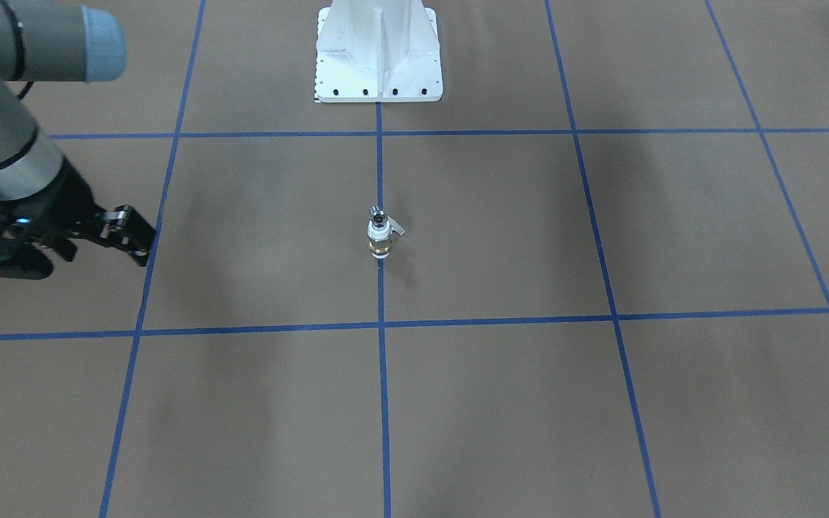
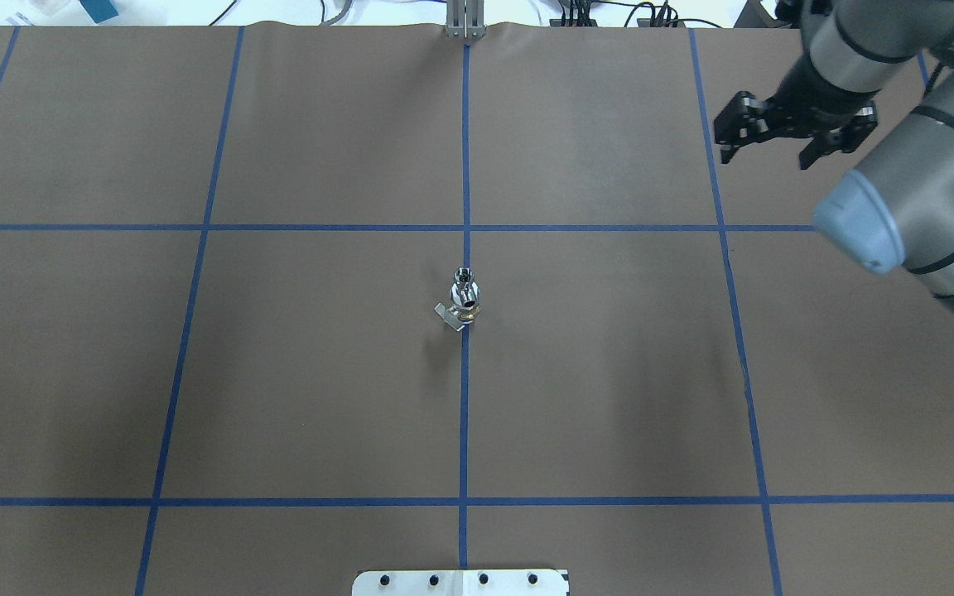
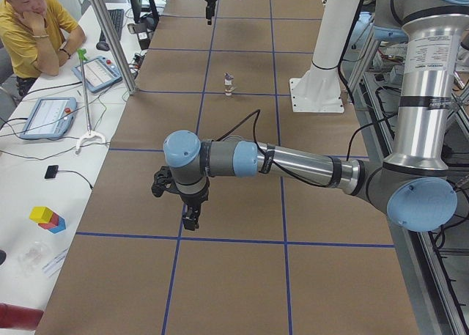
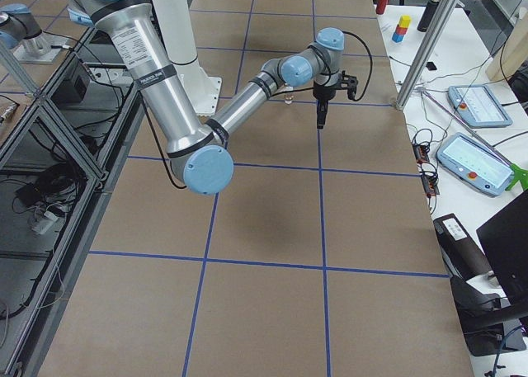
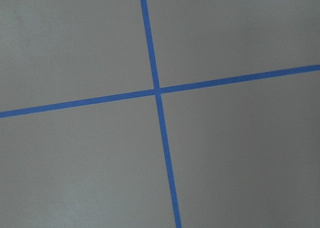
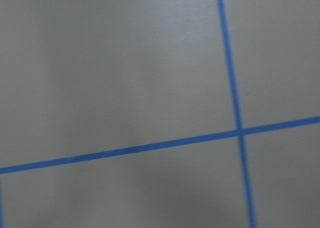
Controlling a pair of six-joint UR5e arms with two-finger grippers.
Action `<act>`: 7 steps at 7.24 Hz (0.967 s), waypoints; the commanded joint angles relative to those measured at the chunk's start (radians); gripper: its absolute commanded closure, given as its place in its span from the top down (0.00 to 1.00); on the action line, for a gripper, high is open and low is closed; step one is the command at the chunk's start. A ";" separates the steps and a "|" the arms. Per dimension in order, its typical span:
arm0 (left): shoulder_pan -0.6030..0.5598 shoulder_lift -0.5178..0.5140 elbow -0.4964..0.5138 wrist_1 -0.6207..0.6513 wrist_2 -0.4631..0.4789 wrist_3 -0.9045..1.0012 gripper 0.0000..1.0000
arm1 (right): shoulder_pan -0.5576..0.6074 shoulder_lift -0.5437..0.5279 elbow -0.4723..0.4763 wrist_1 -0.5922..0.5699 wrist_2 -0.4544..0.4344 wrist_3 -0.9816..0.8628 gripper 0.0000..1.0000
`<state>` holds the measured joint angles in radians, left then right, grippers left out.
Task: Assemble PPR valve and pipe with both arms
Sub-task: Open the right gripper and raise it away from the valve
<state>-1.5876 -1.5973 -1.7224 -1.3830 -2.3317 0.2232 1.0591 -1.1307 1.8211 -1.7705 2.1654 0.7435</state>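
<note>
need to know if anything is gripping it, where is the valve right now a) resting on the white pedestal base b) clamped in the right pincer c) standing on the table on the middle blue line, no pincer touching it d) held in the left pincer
c: the PPR valve stands upright on the table on the middle blue line, while the right pincer and the left pincer are both far from it.

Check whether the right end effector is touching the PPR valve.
Apart. The overhead view shows the right end effector off to the right, with bare table between it and the PPR valve, which stands alone at the middle.
</note>
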 commanded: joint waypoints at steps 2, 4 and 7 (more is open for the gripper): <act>-0.008 0.052 0.001 -0.054 -0.002 0.010 1.00 | 0.224 -0.173 -0.084 0.008 0.017 -0.551 1.00; -0.009 0.054 -0.014 -0.064 0.000 0.005 1.00 | 0.376 -0.288 -0.121 0.008 0.091 -0.807 1.00; -0.008 0.031 -0.032 -0.060 0.009 0.005 1.00 | 0.522 -0.443 -0.126 0.009 0.116 -0.895 1.00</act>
<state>-1.5961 -1.5592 -1.7438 -1.4444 -2.3255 0.2281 1.5141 -1.5063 1.6956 -1.7612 2.2741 -0.1292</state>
